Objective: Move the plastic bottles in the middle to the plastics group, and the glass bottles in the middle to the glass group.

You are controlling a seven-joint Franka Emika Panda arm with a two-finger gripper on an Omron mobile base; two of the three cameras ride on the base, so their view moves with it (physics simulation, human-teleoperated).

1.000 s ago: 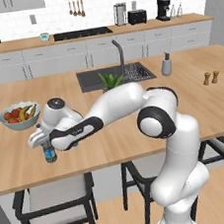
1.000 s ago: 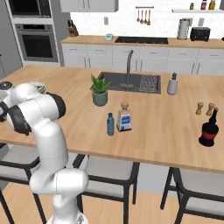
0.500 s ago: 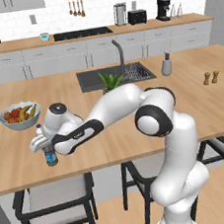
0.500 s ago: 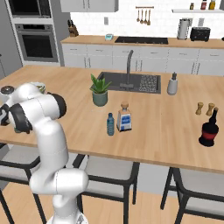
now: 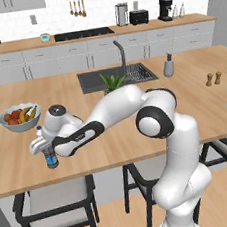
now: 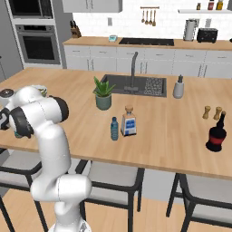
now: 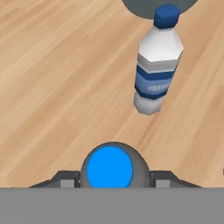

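My gripper (image 5: 47, 147) is shut on the top of a plastic bottle (image 5: 51, 160) with a dark grey-blue body, at the island counter's left front. Its base is at or just above the wood. In the hand view its blue cap (image 7: 109, 168) sits between my fingers (image 7: 65, 181). Just beyond stands a white, blue-labelled, blue-capped bottle (image 7: 156, 61) of the plastics group, small behind the hand in the left base view (image 5: 38, 129). In the counter's middle stand a blue plastic bottle (image 6: 114, 128) and a labelled glass bottle (image 6: 129, 121).
A fruit bowl (image 5: 19, 117) sits just behind the plastics group. A potted plant (image 6: 103, 93), the sink (image 6: 136, 84) and a soap dispenser (image 6: 179, 86) lie further back. Wooden shakers (image 6: 211, 112) and a dark red bottle (image 6: 216, 134) stand at the right.
My hand has sunk slightly towards the counter with the grey-blue bottle in it. The other bottles have stayed put.
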